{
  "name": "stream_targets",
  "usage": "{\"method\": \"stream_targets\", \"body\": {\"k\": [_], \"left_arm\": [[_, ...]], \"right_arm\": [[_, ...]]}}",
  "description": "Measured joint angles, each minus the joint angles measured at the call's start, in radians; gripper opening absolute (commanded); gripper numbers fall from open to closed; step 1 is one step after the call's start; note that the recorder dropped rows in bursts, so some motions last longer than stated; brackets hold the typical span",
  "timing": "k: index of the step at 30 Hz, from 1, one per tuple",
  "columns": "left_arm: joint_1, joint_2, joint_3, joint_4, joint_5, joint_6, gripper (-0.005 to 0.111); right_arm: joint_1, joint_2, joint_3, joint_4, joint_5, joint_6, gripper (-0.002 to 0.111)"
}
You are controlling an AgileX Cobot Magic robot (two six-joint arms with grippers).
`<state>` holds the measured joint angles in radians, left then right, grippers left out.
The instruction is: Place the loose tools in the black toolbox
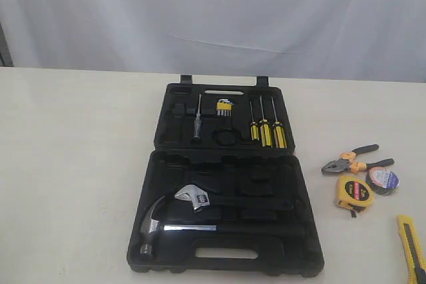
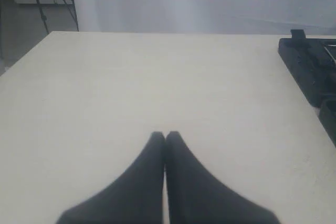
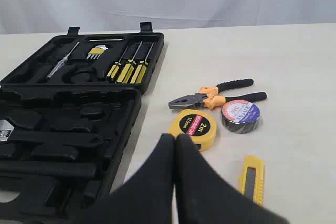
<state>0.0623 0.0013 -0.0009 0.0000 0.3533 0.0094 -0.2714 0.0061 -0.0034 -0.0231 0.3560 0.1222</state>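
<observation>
As pliers [image 3: 215, 94], tape measure [image 3: 194, 126], tape roll [image 3: 240, 115], utility knife [image 3: 253, 178] lie on surface [image 1: 66, 164] beside open black toolbox [image 1: 299, 244], right pincer [image 3: 175, 137] and left pincer [image 2: 165, 135] fully closed, empty. Best: spread right pincer wide, straddle tape measure squarely.

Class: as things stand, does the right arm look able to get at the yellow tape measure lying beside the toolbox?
Probably yes. The tape measure lies just ahead of the right arm's jaws, nothing over it; the pliers and tape roll sit beyond. The jaws are shut and must open first.
</observation>
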Motion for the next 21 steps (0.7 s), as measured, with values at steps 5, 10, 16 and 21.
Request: {"method": "stream_targets", "body": {"k": [5,10,16,21], "left_arm": [[0.000,0.000,0.000,0.000,0.000,0.000,0.000],[0.000,0.000,0.000,0.000,0.000,0.000,0.000],[0.000,0.000,0.000,0.000,0.000,0.000,0.000],[0.000,0.000,0.000,0.000,0.000,0.000,0.000]], "right_arm": [[0.000,0.000,0.000,0.000,0.000,0.000,-0.001],[0.000,0.000,0.000,0.000,0.000,0.000,-0.001],[0.000,0.000,0.000,0.000,0.000,0.000,-0.001],[0.000,0.000,0.000,0.000,-0.022,-0.002,-0.001]]}}
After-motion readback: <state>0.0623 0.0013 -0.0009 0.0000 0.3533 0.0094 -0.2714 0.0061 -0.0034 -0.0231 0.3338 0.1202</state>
